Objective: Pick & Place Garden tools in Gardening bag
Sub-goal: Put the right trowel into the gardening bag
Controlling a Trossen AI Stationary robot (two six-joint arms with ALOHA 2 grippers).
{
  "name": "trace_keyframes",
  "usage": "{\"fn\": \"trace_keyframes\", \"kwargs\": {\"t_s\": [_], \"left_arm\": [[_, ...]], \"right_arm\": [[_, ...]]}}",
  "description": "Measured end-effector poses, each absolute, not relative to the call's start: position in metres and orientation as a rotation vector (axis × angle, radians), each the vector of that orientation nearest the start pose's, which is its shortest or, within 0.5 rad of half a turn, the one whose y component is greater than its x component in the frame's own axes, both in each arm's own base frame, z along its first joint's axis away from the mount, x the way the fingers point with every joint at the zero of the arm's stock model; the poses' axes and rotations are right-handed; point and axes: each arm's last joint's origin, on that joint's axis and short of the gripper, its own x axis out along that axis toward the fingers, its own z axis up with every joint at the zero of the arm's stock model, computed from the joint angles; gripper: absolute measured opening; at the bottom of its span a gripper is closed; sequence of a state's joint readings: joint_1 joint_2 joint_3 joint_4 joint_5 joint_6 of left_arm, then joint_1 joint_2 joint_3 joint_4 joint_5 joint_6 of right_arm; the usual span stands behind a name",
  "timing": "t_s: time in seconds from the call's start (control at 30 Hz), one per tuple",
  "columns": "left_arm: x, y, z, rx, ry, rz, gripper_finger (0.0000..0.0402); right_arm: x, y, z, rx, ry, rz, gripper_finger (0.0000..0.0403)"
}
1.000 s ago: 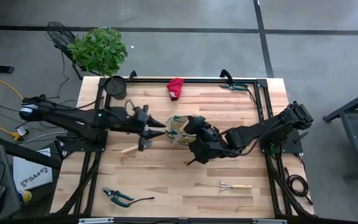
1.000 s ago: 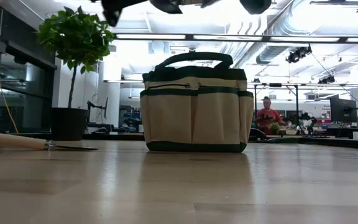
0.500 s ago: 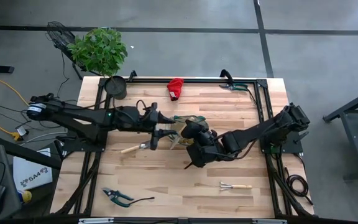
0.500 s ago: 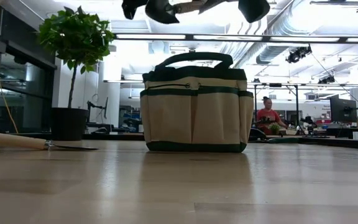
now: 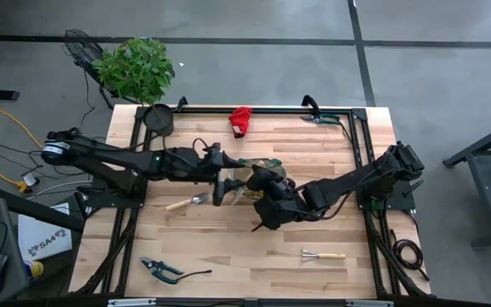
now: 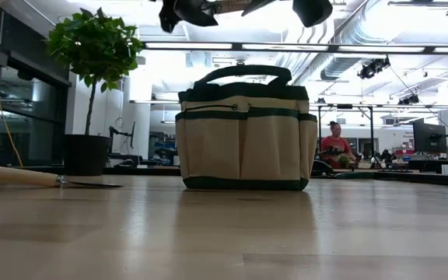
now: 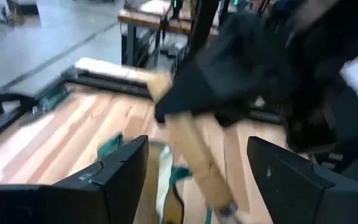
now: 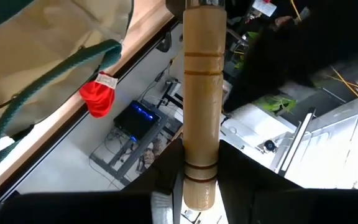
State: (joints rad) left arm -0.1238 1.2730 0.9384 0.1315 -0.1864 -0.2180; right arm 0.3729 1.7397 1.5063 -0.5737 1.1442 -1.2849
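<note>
The tan gardening bag [image 6: 246,132] with green trim stands upright at mid-table, mostly hidden under both arms in the high view [image 5: 254,164]. Above its mouth my right gripper [image 5: 260,181] is shut on a wooden-handled tool [image 8: 201,93]. My left gripper [image 7: 197,163] is open, level with that tool, one finger on either side of the handle, not touching it. The trowel [image 5: 186,202] lies flat left of the bag, the pruners [image 5: 160,269] near the front left, the mini rake [image 5: 322,254] at the front right, and the red glove [image 5: 241,120] at the far edge. My right gripper pinches the tool's wooden handle near its butt end [image 8: 201,177] between its two fingers, which lie across it. The tool is lifted clear above the bag and slants downward, its metal end [image 7: 226,209] lowest.
A black pot with a green plant [image 5: 158,119] stands at the table's far left corner. A pair of green-handled shears lies by the far right frame. The front middle of the tabletop is bare wood. A person sits far off in the room behind.
My left gripper has moved toward the table's right, over the trowel and up to the bag and the tool held by my right gripper. The bag and the tools on the table have stayed where they were.
</note>
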Motion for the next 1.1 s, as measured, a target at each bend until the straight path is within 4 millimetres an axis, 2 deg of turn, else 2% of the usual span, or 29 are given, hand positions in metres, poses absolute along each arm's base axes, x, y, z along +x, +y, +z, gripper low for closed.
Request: {"fn": "trace_keyframes", "kwargs": {"t_s": [0.23, 0.6, 0.8, 0.9, 1.1], "left_arm": [[0.3, -0.032, 0.304, -0.19, 0.169, 0.079, 0.0269], [0.301, -0.033, 0.306, -0.224, 0.153, 0.035, 0.0269], [0.306, -0.034, 0.298, -0.225, 0.181, 0.04, 0.0268], [0.308, -0.034, 0.295, -0.234, 0.191, 0.049, 0.0254], [0.308, -0.034, 0.295, -0.234, 0.191, 0.056, 0.0193]], "right_arm": [[0.358, 0.112, 0.31, -1.742, 1.017, -0.24, 0.0066], [0.36, 0.111, 0.31, -1.721, 0.994, -0.235, 0.0066], [0.361, 0.111, 0.31, -1.718, 0.989, -0.231, 0.0066], [0.361, 0.111, 0.309, -1.715, 0.983, -0.215, 0.0066], [0.362, 0.112, 0.309, -1.707, 0.976, -0.213, 0.0066]]}}
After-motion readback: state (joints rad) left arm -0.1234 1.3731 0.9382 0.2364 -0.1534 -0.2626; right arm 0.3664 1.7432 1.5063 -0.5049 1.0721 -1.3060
